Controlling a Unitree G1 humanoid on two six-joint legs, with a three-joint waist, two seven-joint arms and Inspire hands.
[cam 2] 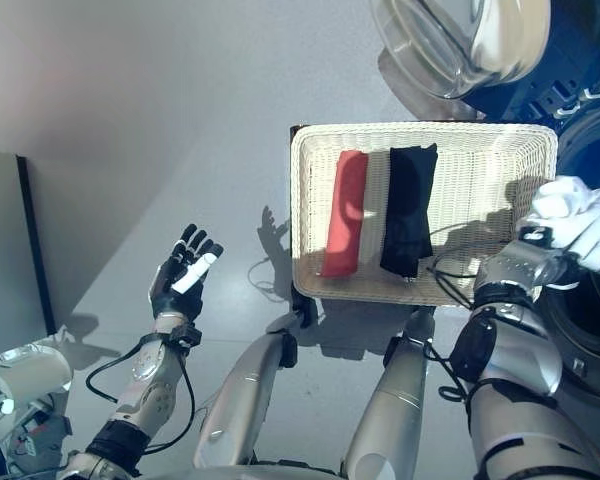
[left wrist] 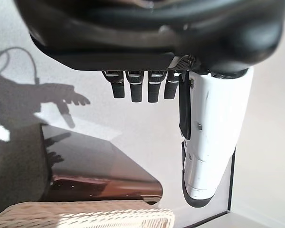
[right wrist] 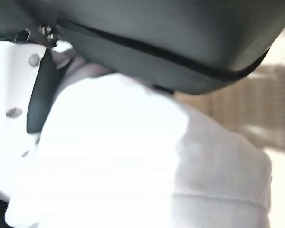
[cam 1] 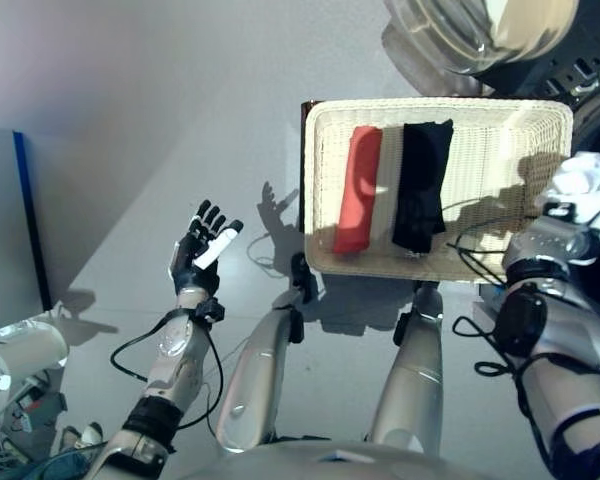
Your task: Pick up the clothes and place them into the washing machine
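Note:
A shallow wicker basket holds a folded red garment and a folded black garment. My right hand is shut on a white garment and holds it at the basket's right end, by the washing machine's opening. The right wrist view shows the white cloth bunched against the palm. My left hand is open and empty, raised over the floor well to the left of the basket; its straight fingers show in the left wrist view.
The basket rests on a low dark brown box. The washing machine's round glass door stands open behind the basket. A grey panel with a blue edge stands at the far left. Grey floor lies between my left hand and the basket.

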